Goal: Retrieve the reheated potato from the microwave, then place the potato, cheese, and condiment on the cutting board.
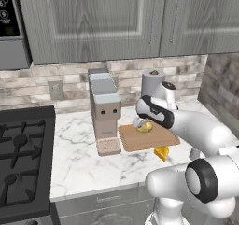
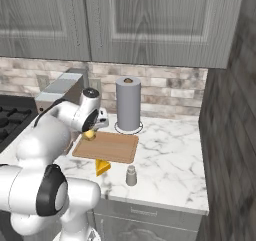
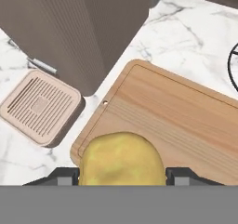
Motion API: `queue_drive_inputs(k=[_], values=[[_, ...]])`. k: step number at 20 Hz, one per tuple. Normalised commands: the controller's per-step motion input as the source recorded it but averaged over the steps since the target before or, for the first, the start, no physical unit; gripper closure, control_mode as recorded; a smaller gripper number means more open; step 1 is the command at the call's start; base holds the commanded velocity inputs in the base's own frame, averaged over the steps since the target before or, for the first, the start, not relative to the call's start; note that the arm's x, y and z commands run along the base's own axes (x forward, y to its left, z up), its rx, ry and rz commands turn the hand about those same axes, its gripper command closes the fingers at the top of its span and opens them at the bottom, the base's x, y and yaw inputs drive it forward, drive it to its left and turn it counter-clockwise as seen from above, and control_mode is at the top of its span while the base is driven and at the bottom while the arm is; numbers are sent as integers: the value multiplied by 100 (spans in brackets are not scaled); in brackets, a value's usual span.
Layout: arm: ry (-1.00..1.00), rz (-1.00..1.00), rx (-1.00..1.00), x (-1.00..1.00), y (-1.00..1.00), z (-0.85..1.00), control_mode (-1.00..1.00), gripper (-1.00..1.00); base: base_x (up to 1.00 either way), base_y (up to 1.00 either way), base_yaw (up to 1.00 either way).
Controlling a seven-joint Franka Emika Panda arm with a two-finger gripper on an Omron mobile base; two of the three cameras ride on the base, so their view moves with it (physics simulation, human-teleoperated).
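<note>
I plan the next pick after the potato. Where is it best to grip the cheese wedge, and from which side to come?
Probably from above. The cheese lies on the marble counter just off the near edge of the cutting board, apart from the small grey shaker. Close the fingers across its two flat triangular faces, not on the tapering tip, where they could slip off.

Home kitchen, rendered: marble bench (image 1: 79, 158), gas stove (image 1: 21, 158), grey wall cupboards (image 1: 93, 18), brick backsplash (image 1: 70, 77), coffee machine (image 1: 105, 109), paper towel roll (image 2: 128, 105) all sat there.
</note>
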Motion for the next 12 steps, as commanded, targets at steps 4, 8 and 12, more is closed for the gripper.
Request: queue_drive_inputs(k=[4, 8, 12], values=[[2, 3, 0, 35, 11, -41, -100, 100, 0, 0, 0], [2, 2, 0, 40, 6, -37, -100, 100, 0, 0, 0], [2, 1, 0, 33, 20, -37, -100, 100, 0, 0, 0]])
